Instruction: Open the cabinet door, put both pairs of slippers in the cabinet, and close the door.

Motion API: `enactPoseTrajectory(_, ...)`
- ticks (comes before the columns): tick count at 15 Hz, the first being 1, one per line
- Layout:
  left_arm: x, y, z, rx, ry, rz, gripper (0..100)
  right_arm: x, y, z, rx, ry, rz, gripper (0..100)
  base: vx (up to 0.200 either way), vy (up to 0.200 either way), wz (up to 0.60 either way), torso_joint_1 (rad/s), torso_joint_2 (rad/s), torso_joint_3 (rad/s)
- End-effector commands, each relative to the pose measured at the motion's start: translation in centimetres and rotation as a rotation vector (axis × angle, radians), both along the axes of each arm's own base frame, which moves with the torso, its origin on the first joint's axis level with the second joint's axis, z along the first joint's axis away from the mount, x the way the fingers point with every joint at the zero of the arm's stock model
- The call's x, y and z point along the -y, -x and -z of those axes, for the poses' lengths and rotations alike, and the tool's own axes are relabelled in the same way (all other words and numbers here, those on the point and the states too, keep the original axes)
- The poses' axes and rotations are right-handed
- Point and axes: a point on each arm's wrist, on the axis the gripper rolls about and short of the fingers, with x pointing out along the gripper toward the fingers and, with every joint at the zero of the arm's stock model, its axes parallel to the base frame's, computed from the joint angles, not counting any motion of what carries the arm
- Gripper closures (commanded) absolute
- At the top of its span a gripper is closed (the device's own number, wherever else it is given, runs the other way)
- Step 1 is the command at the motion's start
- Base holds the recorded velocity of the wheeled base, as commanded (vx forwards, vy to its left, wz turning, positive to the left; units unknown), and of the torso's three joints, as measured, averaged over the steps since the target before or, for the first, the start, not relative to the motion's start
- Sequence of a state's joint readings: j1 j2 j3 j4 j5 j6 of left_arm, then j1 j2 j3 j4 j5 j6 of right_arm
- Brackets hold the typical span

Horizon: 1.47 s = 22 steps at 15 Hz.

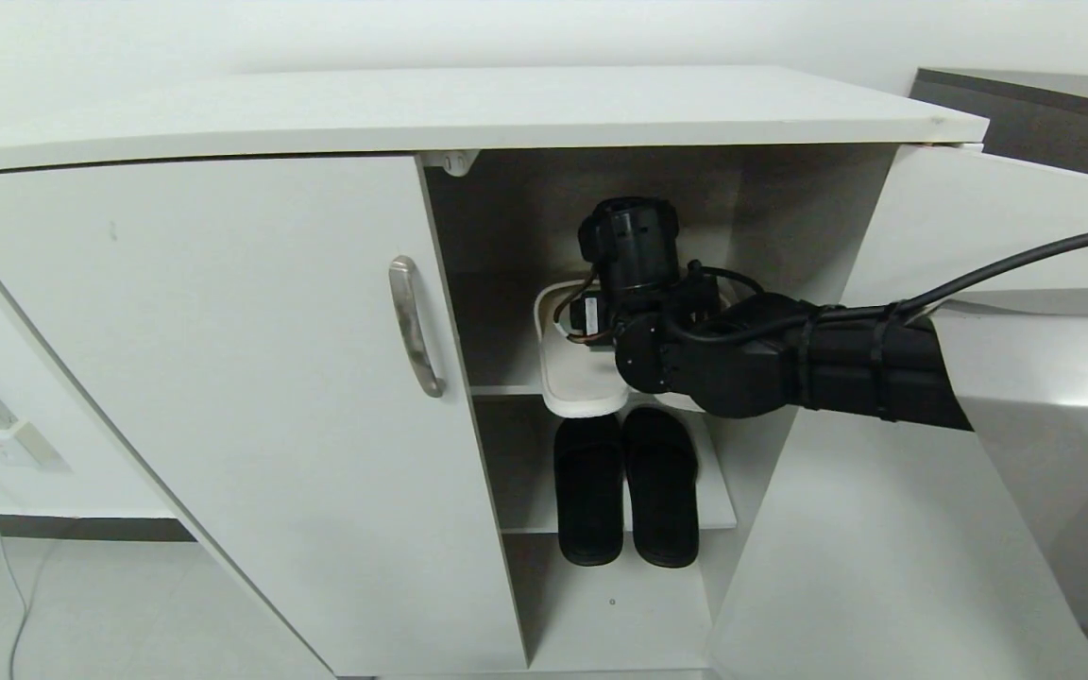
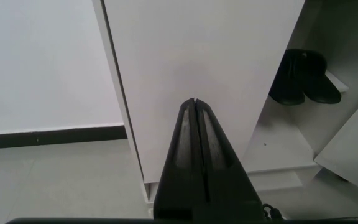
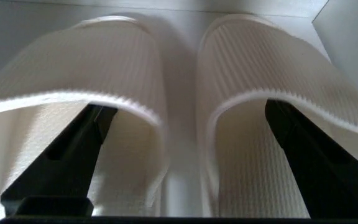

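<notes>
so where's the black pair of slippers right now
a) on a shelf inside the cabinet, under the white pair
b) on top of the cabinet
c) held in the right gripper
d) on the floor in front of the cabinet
a: the black slippers lie side by side on a shelf inside the open cabinet, below the white slippers, which the right gripper reaches into.

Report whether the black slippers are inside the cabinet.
In: black slippers lie side by side on the lower shelf, ends overhanging its front edge.
</notes>
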<state>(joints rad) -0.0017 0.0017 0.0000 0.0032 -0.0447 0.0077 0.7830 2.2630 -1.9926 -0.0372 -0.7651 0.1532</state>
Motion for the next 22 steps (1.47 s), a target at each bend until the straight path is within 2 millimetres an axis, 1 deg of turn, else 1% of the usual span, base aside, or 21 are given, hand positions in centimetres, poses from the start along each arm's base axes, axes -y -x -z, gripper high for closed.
enactPoseTrajectory(1, 0.0, 0.0, 0.0, -0.001, 0.0, 0.0, 100, 0.4, 1.1, -1.1, 0.008, -0.009, -0.009, 0, 0.0, 0.0, 0.0, 0.0, 0.0, 0.0)
enactPoseTrajectory(4, 0.0, 0.0, 0.0, -0.001, 0.0, 0.0, 100, 1.1, 2.0, -1.4, -0.005, 0.004, -0.013, 0, 0.0, 0.0, 0.0, 0.0, 0.0, 0.0)
enactPoseTrajectory(7, 0.0, 0.0, 0.0, -0.001, 0.0, 0.0, 100, 1.8, 3.7, -1.1, -0.037, 0.016, -0.026, 0, 0.0, 0.0, 0.0, 0.0, 0.0, 0.0)
enactPoseTrajectory(9, 0.0, 0.0, 0.0, -0.001, 0.0, 0.0, 100, 2.1, 5.3, -1.2, -0.051, 0.014, -0.047, 0, 0.0, 0.0, 0.0, 0.0, 0.0, 0.0)
enactPoseTrajectory(14, 0.0, 0.0, 0.0, -0.001, 0.0, 0.0, 100, 3.0, 9.9, -2.7, -0.025, -0.022, -0.118, 0, 0.0, 0.0, 0.0, 0.0, 0.0, 0.0)
enactPoseTrajectory(15, 0.0, 0.0, 0.0, -0.001, 0.0, 0.0, 100, 3.5, 11.3, -2.5, -0.027, -0.025, -0.143, 0, 0.0, 0.0, 0.0, 0.0, 0.0, 0.0)
enactPoseTrajectory(17, 0.0, 0.0, 0.0, -0.001, -0.002, 0.0, 100, 4.5, 13.3, -1.1, -0.05, -0.022, -0.222, 0, 0.0, 0.0, 0.0, 0.0, 0.0, 0.0)
enactPoseTrajectory(19, 0.0, 0.0, 0.0, -0.001, 0.0, 0.001, 100, 5.7, 14.6, 1.0, -0.073, -0.006, -0.276, 0, 0.0, 0.0, 0.0, 0.0, 0.0, 0.0)
enactPoseTrajectory(20, 0.0, 0.0, 0.0, -0.001, 0.0, 0.001, 100, 6.1, 14.9, 1.4, -0.065, -0.018, -0.282, 0, 0.0, 0.0, 0.0, 0.0, 0.0, 0.0)
enactPoseTrajectory(21, 0.0, 0.0, 0.0, 0.0, 0.0, 0.001, 100, 6.1, 15.7, 1.8, -0.049, -0.034, -0.307, 0, 0.0, 0.0, 0.0, 0.0, 0.0, 0.0)
enactPoseTrajectory(22, 0.0, 0.0, 0.0, -0.001, 0.0, 0.001, 100, 6.2, 16.1, 1.7, -0.025, -0.052, -0.329, 100, 0.0, 0.0, 0.0, 0.0, 0.0, 0.0)
